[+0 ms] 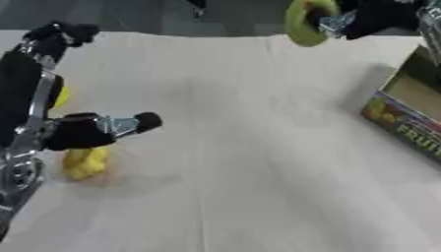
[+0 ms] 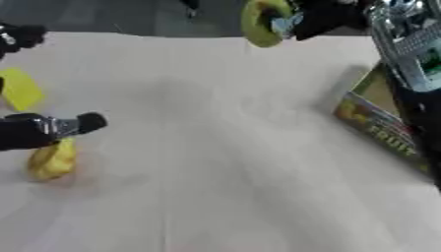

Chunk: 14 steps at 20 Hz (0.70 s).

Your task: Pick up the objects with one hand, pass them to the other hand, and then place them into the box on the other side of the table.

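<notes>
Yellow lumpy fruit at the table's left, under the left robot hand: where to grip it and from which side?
Grip the yellow lumpy fruit across its narrow middle, coming from above with the left robot hand, which hangs just over its top. It lies on the table with its long axis roughly front to back, so its left and right flanks look free. This is a judgement; its outline is blurred.

A yellow-green fruit (image 1: 303,22) is seen upper right, a yellow fruit (image 1: 84,163) lower left, a white tablecloth (image 1: 250,162), and a colourfully printed box (image 1: 403,123).

box (image 1: 412,106) right, fruit (image 1: 85,163) perhaps left
</notes>
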Available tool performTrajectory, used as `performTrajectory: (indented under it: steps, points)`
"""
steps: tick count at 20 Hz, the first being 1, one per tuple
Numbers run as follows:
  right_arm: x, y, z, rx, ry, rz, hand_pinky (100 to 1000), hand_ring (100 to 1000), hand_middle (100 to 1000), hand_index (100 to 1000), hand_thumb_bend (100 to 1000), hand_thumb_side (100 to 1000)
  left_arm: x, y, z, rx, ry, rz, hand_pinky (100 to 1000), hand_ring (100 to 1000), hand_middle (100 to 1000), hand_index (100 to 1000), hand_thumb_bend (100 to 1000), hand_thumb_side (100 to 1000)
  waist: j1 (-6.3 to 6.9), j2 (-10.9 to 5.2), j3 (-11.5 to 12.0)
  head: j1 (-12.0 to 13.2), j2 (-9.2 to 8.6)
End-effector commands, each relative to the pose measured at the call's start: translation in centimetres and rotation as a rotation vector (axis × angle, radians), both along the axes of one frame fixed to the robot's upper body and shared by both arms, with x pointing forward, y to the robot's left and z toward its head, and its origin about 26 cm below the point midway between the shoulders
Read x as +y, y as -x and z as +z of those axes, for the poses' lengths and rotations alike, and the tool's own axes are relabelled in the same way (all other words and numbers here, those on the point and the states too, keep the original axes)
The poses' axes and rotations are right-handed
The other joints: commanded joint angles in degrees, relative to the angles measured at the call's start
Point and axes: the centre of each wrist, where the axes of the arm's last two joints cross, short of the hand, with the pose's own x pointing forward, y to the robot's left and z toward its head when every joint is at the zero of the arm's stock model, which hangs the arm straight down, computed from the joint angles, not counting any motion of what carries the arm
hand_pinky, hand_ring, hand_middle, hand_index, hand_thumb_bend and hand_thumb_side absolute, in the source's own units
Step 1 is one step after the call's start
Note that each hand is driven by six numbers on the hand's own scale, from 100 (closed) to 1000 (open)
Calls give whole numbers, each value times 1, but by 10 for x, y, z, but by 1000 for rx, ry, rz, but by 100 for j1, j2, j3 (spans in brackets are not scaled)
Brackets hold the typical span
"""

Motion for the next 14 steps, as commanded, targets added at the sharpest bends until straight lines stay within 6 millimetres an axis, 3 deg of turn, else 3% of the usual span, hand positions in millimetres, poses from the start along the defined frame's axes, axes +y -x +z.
performTrajectory:
  steps: [1, 8, 14]
  points:
    - [-33, 14, 22, -95, -13, -136, 647, 665, 352, 513, 100, 100, 18, 2, 13, -50, -4, 39, 736, 702, 661, 824, 1000, 738, 92, -87, -14, -198, -97]
    - [-83, 21, 17, -120, -11, -361, 646, 663, 353, 513, 100, 100, 49, 5, 13, -97, 40, 132, 715, 684, 641, 818, 1000, 779, 103, -63, -25, -330, -55]
    - [-123, 20, -3, -92, 32, -530, 647, 659, 356, 516, 100, 100, 80, 11, 8, -117, 193, 263, 682, 646, 605, 785, 1000, 799, 120, -25, 35, -362, 18]
